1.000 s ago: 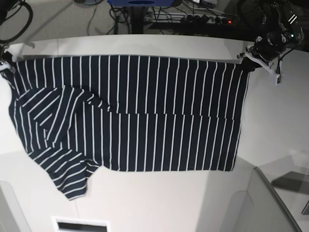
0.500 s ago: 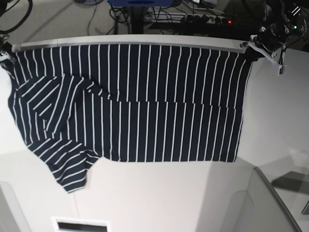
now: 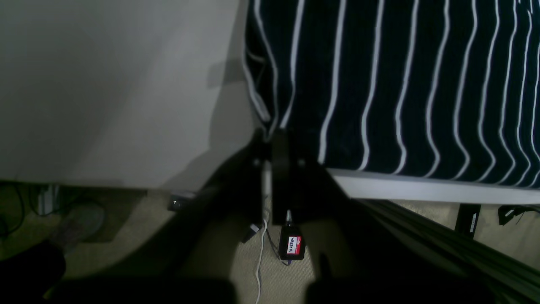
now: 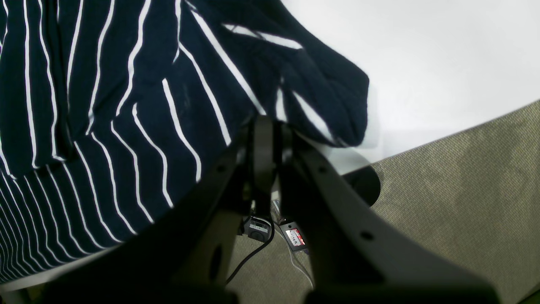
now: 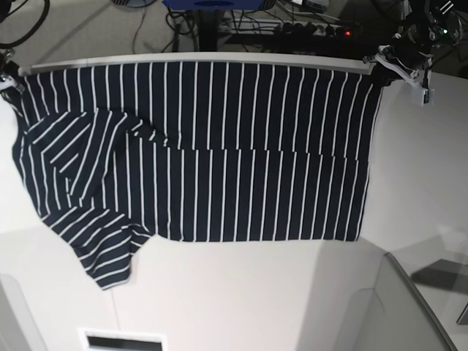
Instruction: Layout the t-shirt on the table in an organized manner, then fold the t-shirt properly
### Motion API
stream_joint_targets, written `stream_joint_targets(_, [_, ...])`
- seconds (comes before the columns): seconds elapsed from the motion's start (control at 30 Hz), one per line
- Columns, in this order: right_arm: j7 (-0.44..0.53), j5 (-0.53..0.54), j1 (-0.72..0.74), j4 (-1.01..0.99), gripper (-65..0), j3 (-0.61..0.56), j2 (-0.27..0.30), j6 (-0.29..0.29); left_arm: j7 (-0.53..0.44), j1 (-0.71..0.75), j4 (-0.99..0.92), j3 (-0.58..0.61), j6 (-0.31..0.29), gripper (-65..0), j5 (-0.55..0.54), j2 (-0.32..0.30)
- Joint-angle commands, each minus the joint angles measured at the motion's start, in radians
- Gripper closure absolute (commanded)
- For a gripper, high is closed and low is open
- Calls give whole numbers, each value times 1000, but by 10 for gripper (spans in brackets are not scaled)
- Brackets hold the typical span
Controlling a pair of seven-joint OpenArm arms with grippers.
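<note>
In the base view, the t-shirt (image 5: pixel 197 150) lies spread across the white table (image 5: pixel 241 300), its top edge along the table's far rim. The left tool (image 5: pixel 382 71) pinches the upper right corner; the right tool (image 5: pixel 7 79) sits at the upper left, partly cut off by the frame edge.

In the left wrist view, the tool is clamped together on the cloth corner, its tips lost in shadow.

In the right wrist view, the tool is clamped on a bunched fold, dark arms hiding the lower frame.
</note>
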Motion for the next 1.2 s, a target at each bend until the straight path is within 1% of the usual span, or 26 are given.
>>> stream_joint_targets(0.0, [19,9,-1,15,-3,6,22,7,-20,4,16,-7,2,0,-5,-13])
stream_joint_targets(0.23, [17,9,-1,14,-9,11,19,5,-19,4,11,-7,2,0,-3,-12])
stream_joint_targets(0.3, [14,9,-1,14,-27,12,19,5,-19,4,11,-10,2,0,-3,-12])
stream_joint_targets(0.37, [16,9,0,14,-96,12,18,4,-17,5,11,-15,2,0,-3,-10])
stream_joint_targets(0.47, [19,11,0,15,-249,15,18,4,-20,29,27,-8,2,0,-3,-10])
stream_joint_targets(0.5, [19,11,0,18,-308,15,18,4,-20,33,36,-12,2,-36,-3,-10])
stream_joint_targets(0.57, [19,12,-1,20,-405,30,16,4,-20,38,51,-16,4,-148,-3,-9])
stream_joint_targets(0.6, [19,12,-1,20,-447,50,15,5,-20,39,59,-18,4,-209,-3,-9])
stream_joint_targets(0.63, [19,12,-1,20,-474,63,10,5,-20,39,63,-18,4,-253,-3,-9])
stream_joint_targets(0.7, [19,12,-1,26,-497,89,5,5,-20,39,65,-18,4,-367,-3,-9])
stream_joint_targets(0.77, [19,11,-3,46,-495,96,5,7,-20,38,70,-18,4,-464,-3,-10])
stream_joint_targets(0.8, [19,11,-11,58,-495,95,4,7,-22,35,70,-18,4,-500,-3,-10])
stream_joint_targets(0.87, [19,17,-26,90,-495,93,2,7,-22,30,70,-24,4,-548,-5,-12])
stream_joint_targets(0.9, [19,17,-30,116,-495,92,1,7,-22,29,70,-50,4,-566,-5,-12])
stream_joint_targets(1.03, [19,17,-75,227,-495,89,-38,15,-22,-2,70,-197,4,-573,-5,-12])
stream_joint_targets(1.07, [12,18,-87,268,-495,86,-50,35,-22,-7,70,-239,4,-573,-5,-13])
stream_joint_targets(1.1, [11,18,-101,308,-495,83,-73,71,-22,-13,71,-286,4,-571,-5,-13])
stream_joint_targets(1.17, [0,12,-115,380,-492,47,-125,170,-22,-16,71,-358,2,-569,-8,-15])
